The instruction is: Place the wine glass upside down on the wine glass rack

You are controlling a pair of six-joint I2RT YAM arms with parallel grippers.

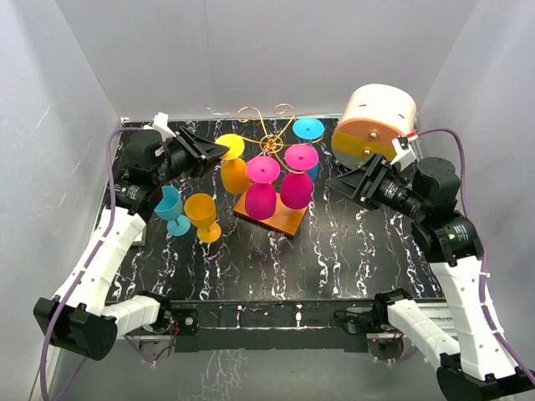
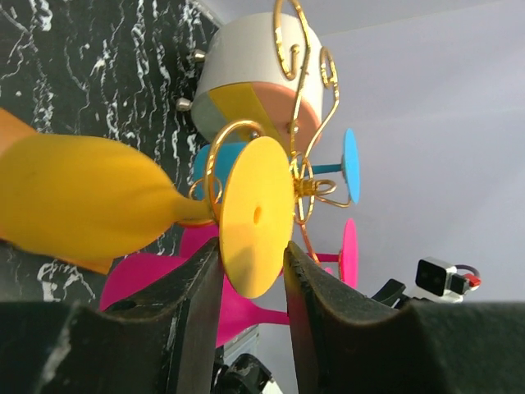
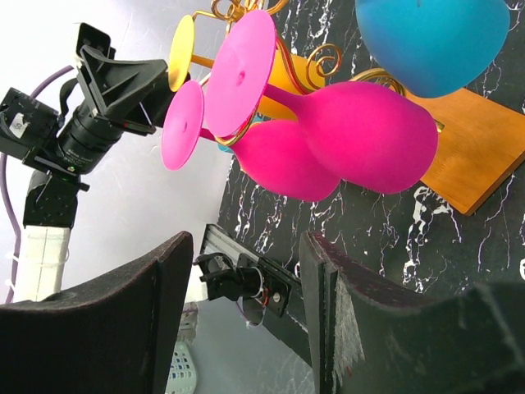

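A: Where's the wine glass?
B: Yellow wine glass [image 1: 235,171] hangs bowl-down on the left side of the wine glass rack [image 1: 269,142]. Its stem sits in a gold scroll [image 2: 215,160] with the foot [image 2: 257,215] on top. It's opaque and matte, plastic by the look of it, with a bulb bowl and a flat round foot.
A: Left gripper?
B: The left gripper [image 2: 250,250] has its jaws a narrow gap apart, with the foot's lower rim between them. Reads as loose, not clamped. Can't tell if a pad touches.
A: Right?
B: The right gripper [image 3: 246,242] is wide and empty, off to the right of the rack near the magenta glasses [image 1: 297,180].
A: So it's release and clear?
B: My read, yes. I'd open wider before moving, then back out level, away from the post. No lift, or the foot could hook off the scroll. The wire's thin, so a nudge would likely rock every hung glass. Also mind the spare glasses [image 1: 201,215] standing on the surface [image 1: 334,259] beneath that arm.
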